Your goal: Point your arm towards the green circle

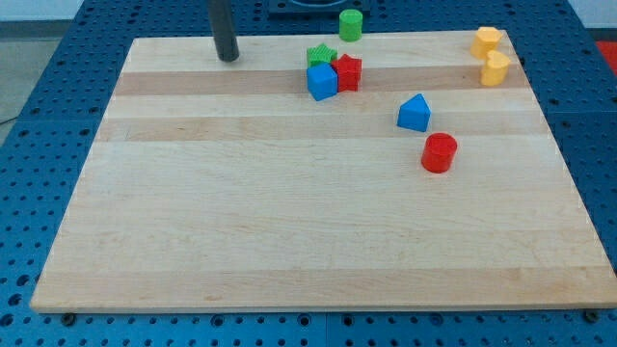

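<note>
Here our tip (228,58), a bare rod with no hand to open or close, stands well left of the green circle (350,24) at the board's top edge; overshooting could knock it off, or clip the green star (319,54).

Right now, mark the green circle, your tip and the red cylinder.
green circle (350,24), camera view, on its side wall at the view's top edge.
my tip (228,57), camera view, on the rod's very end, left of the blocks.
red cylinder (439,153), camera view, on its front wall.
</note>
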